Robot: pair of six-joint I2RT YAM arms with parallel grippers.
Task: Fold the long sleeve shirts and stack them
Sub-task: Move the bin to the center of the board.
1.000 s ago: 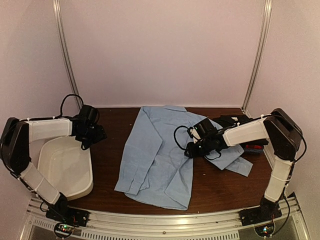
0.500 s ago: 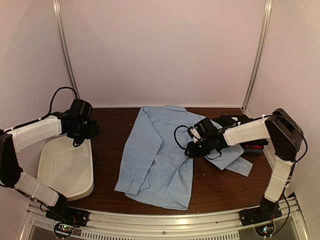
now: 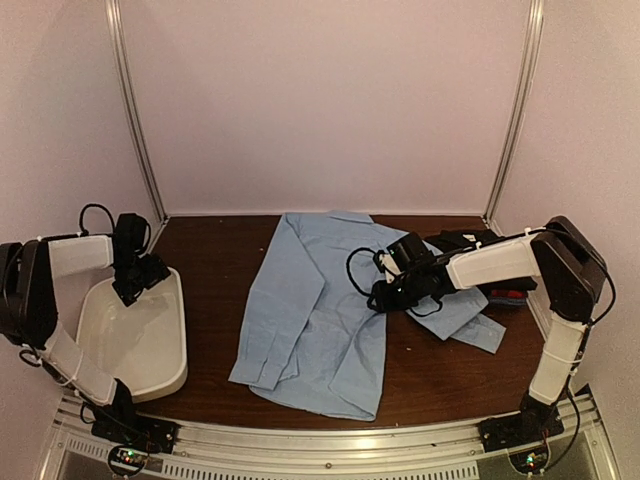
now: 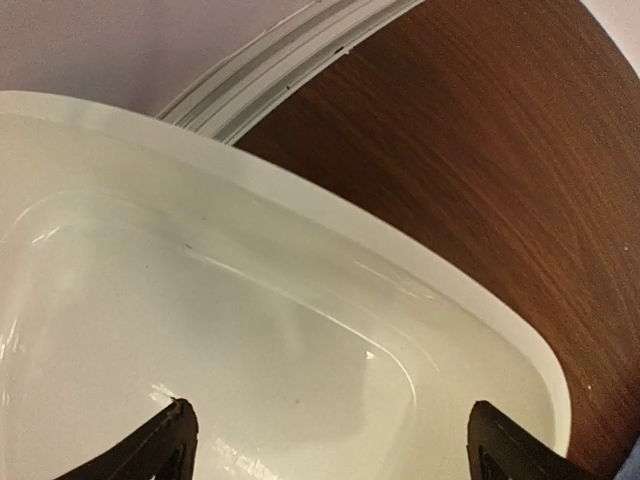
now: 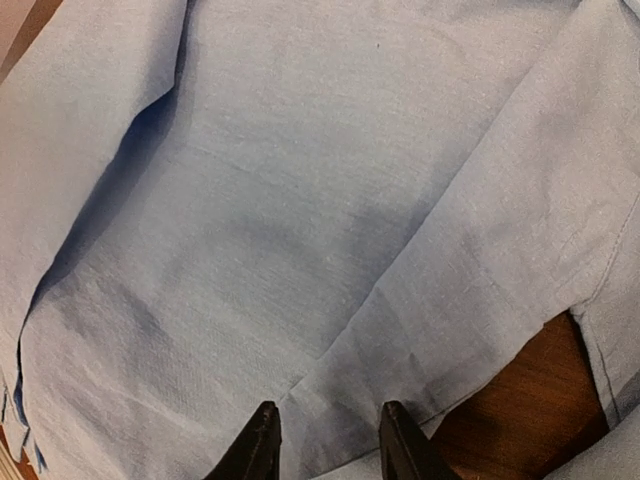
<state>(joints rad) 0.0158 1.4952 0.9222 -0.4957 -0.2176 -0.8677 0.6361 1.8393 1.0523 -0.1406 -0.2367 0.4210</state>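
The desk (image 3: 420,385) has the light blue shirt (image 3: 320,320) spread out directly under the right tool (image 5: 325,425). That tool is released, tips low over a sleeve fold. I'd pinch right at that fold edge, one layer only, then pull it flat. The white tub (image 3: 181,340) sits under the left tool (image 4: 325,430), which is also released and empty. The folded shirts (image 3: 505,296) back along the right arm could snag the sleeve.

The long sleeve shirt (image 3: 318,320) spread mid-table is plain light blue. At far right, a folded shirt (image 3: 466,239) shows black, with red cloth (image 3: 511,295) beside it. The tub (image 3: 172,372) at left is glossy white; the table (image 3: 440,375) is dark brown woodgrain.
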